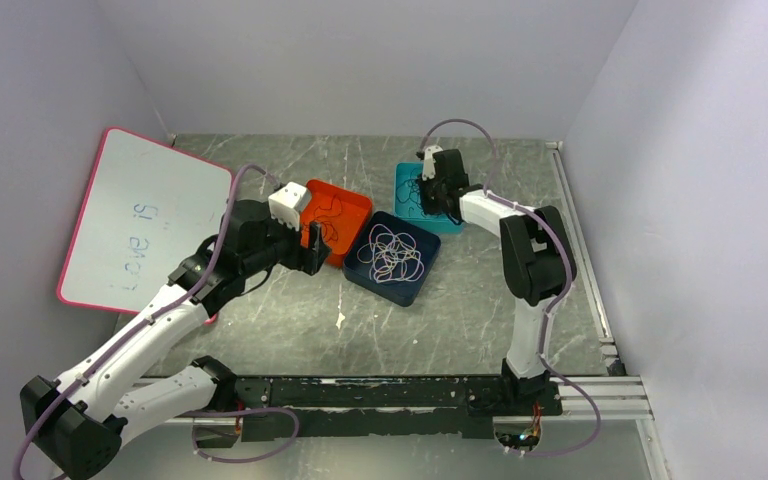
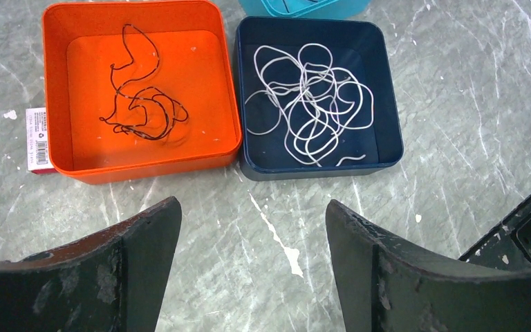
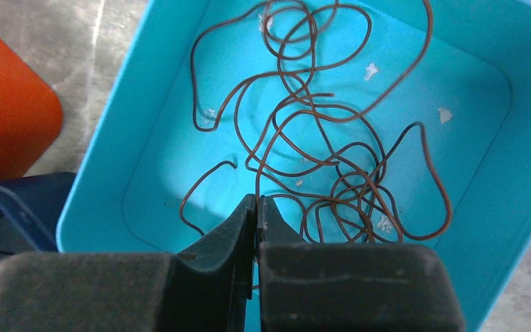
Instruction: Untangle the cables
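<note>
- So, nearest first: the left gripper [image 2: 252,214] hangs over bare table on the near side of the navy tray [image 2: 387,90]. Its fingers are spread wide with nothing between them.
- Inside the navy tray lies the white cable [image 2: 311,104], a loose pile of overlapping loops, all by itself.
- Just beside the navy tray's left wall is the orange tray [image 2: 55,90], with a black cable [image 2: 142,104] curled up in it, also alone.
- Beyond the navy tray's far side sits the teal tray [image 3: 145,138], holding the brown cable [image 3: 318,138]. The right gripper [image 3: 256,200] is down in there with its jaws pressed together. One strand runs straight into the seam, so it looks pinched.
- My worry: if that arm pulls away with the strand caught, the whole floppy bundle could ride up over the rim. It could then flop onto the white one in the navy tray and tangle again.
- Those brown loops cross each other a lot, so one snag probably drags the rest.
- The trays look light too, so a clumsy reach could shove them around.
</note>
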You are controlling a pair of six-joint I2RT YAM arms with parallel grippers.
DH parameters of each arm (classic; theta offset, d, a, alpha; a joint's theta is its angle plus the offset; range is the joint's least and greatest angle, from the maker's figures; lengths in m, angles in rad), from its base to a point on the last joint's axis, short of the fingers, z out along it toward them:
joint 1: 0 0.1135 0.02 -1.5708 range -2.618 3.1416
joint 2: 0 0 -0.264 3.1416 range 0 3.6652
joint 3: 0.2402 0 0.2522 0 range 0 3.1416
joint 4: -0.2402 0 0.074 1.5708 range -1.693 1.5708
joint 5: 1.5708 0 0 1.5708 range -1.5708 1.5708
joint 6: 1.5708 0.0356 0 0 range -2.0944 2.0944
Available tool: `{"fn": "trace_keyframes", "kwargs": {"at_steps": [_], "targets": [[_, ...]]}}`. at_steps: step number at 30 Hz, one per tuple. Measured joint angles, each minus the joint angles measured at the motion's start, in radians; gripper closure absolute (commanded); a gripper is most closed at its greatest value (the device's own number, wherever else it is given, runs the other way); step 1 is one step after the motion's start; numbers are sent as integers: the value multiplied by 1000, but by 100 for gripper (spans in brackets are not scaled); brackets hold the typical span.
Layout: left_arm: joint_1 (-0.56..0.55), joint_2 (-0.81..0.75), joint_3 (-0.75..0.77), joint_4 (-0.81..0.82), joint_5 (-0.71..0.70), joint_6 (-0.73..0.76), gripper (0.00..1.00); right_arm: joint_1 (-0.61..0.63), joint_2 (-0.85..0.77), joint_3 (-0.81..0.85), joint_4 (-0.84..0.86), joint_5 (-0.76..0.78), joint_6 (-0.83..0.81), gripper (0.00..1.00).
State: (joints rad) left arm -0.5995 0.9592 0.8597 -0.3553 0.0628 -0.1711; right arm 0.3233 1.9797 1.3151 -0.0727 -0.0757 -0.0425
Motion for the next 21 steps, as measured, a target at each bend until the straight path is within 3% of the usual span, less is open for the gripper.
{"fn": "trace_keyframes", "kwargs": {"at_steps": [3,9,17,21], "targets": [[0,0,0,-2,0,0,19,-5,21,1,0,-5,0,91],[0,0,0,-6,0,0,19,-5,27,9,0,-9,-3,63],[0,0,0,-8,0,0,15,-5,-21,16,-13,14,-6,43],[0,0,0,-7,0,-1,8,-5,-90,16,-19,40,-6,35]]}}
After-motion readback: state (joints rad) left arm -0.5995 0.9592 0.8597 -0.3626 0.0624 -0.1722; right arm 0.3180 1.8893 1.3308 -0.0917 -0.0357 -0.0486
